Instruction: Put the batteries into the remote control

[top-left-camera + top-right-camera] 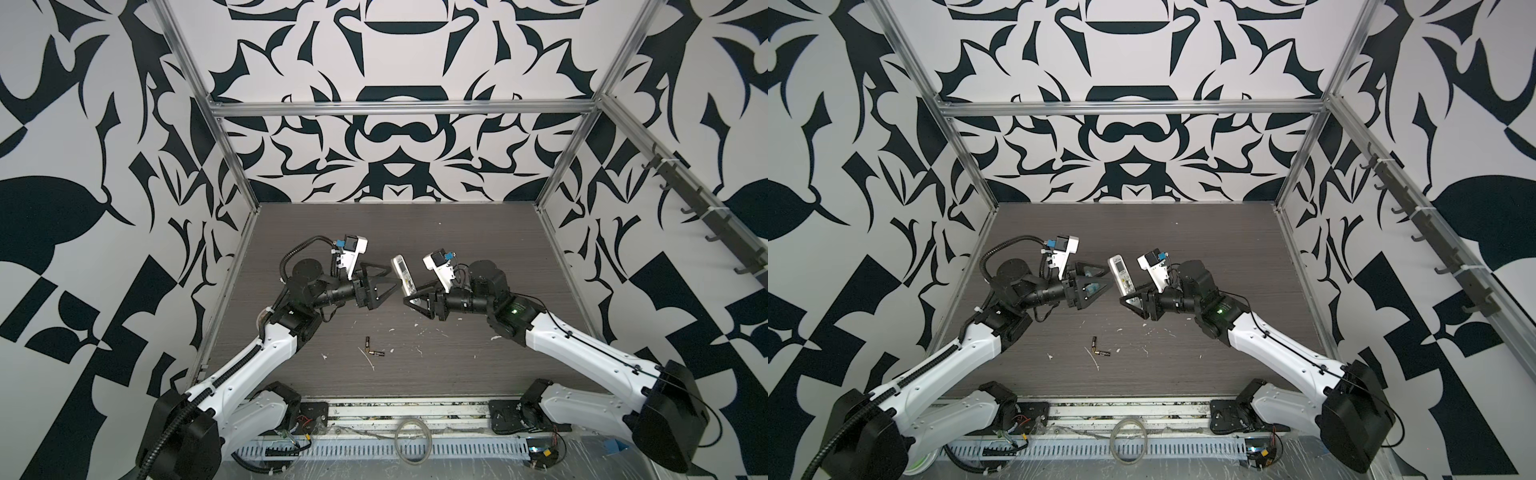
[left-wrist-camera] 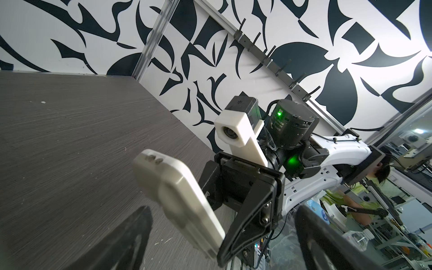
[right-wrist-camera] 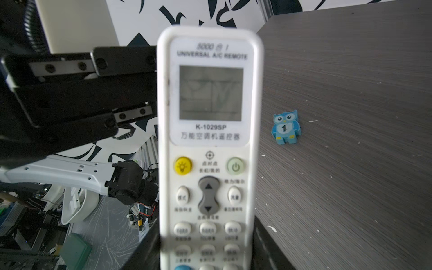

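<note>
The white remote control (image 1: 403,274) (image 1: 1120,275) is held up off the table by its button end, with my right gripper (image 1: 409,297) (image 1: 1128,299) shut on it. Its display and buttons (image 3: 210,140) face the right wrist camera. Its plain pale back (image 2: 177,198) faces the left wrist camera. My left gripper (image 1: 389,281) (image 1: 1109,277) stands open just left of the remote, with nothing between its fingers (image 2: 131,233). The two dark batteries (image 1: 367,343) (image 1: 376,353) (image 1: 1094,343) (image 1: 1102,353) lie touching in an L on the table, nearer the front.
A small blue owl figure marked "1" (image 3: 285,127) lies on the dark wood-grain table (image 1: 457,232). White specks (image 1: 419,332) are scattered over the middle. Metal frame posts and patterned walls close in three sides. A rail of hooks (image 1: 681,195) runs along the right wall.
</note>
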Robot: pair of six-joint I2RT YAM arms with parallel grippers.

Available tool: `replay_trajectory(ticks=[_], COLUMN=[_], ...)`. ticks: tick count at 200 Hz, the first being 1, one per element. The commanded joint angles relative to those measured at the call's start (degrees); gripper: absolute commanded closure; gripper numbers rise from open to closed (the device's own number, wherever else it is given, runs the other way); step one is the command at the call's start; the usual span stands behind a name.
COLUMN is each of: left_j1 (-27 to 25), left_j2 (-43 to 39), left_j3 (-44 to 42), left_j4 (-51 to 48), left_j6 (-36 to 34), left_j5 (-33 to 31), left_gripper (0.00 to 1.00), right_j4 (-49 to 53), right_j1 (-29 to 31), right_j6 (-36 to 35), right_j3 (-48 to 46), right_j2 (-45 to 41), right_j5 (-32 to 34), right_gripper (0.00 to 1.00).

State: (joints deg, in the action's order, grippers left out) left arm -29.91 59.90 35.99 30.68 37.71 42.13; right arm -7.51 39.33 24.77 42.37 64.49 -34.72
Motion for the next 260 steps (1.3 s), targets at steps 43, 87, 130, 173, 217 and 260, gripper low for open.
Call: replay_trajectory(ticks=[43,87,130,173,217,260], left_j1=[-0.2,-0.1,-0.1,-0.2,-0.1,-0.2], left_j2=[1.9,2.8,3.1,3.7,4.7,4.9], left_j3=[-0.3,-0.3,-0.3,0.6,0.9,1.1], left_j4=[4.3,7.4,8.6,9.7,12.1,12.4], left_j6=[1.0,2.7,3.3,4.0,6.1,6.8], left_j5=[1.5,2.6,2.7,3.5,4.7,4.9], left_gripper=[0.01,0.01,0.01,0.03,0.14,0.29], right_j4=[-10.3,-13.0,-15.6,-16.2,-16.4,-15.9], right_j1=[-0.1,-0.1,-0.1,0.0,0.1,0.2], right_j6=[3.3,4.5,5.6,5.9,5.9,5.8], right_j3=[-1.1,-1.7,-1.8,-1.5,-1.2,-0.7], right_j2=[-2.2,-2.0,-1.3,-1.3,-1.1,-0.9], right_j5=[-5.2,-8.1,-11.2,-13.7,-14.7,-15.2], right_gripper=[0.94,0.94,0.94,0.94,0.94,0.94])
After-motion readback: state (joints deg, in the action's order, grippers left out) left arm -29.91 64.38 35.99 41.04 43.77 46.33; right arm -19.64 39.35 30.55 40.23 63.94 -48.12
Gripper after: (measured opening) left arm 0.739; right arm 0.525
